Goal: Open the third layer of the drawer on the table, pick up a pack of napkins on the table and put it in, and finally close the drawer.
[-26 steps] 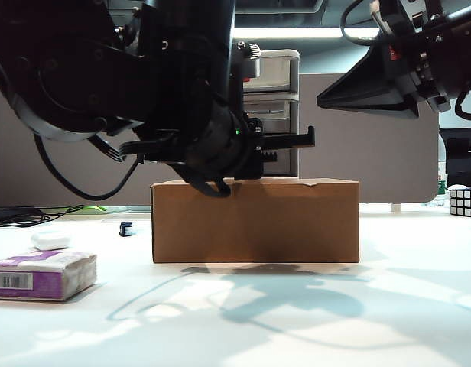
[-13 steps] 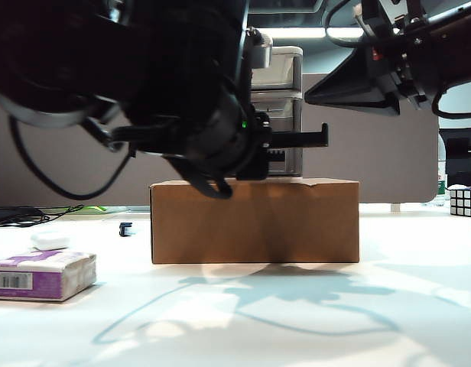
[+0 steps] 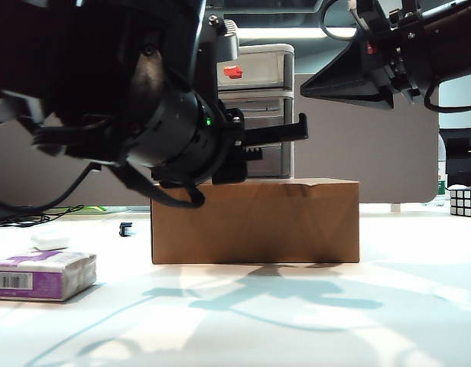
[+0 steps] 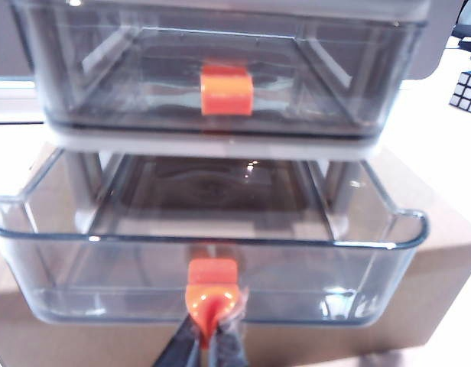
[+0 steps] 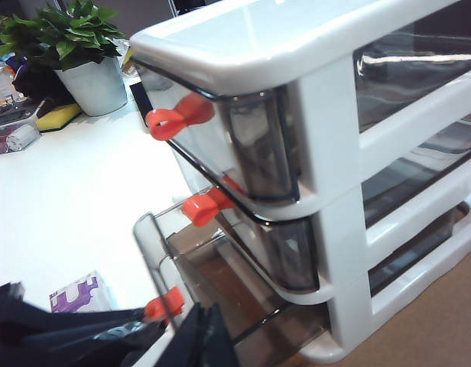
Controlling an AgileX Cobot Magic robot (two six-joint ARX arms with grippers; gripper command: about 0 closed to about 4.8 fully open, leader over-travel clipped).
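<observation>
Though the left arm hides most of the drawer (image 3: 258, 115) in exterior view, the left gripper (image 4: 210, 340) is clamped on the third layer (image 4: 209, 252) handle, pulled out. Pack of napkins (image 3: 43, 275) lies near-left on table (image 3: 297, 321); barcode visible, text unreadable. Right gripper (image 5: 201, 336) is beside the cabinet, jaws shut.

Drawer (image 5: 327, 160): whitish frame, translucent smoky-grey tiers, red-orange handles. Third layer (image 4: 212, 260): same smoky grey, red-orange handle (image 4: 212, 289). Napkins (image 3: 41, 275): purple and white wrap, black-on-white barcode on the end. Box (image 3: 254, 220): plain brown cardboard. Bench (image 3: 297, 321): white, grey shadows across it. Left hand (image 4: 209, 348): black, shut on the handle. Right hand (image 5: 201, 336): black; closed. Cube (image 3: 464, 201): black grid with white, red, blue stickers. Plant (image 5: 63, 38): green leaves, pale grey pot.
</observation>
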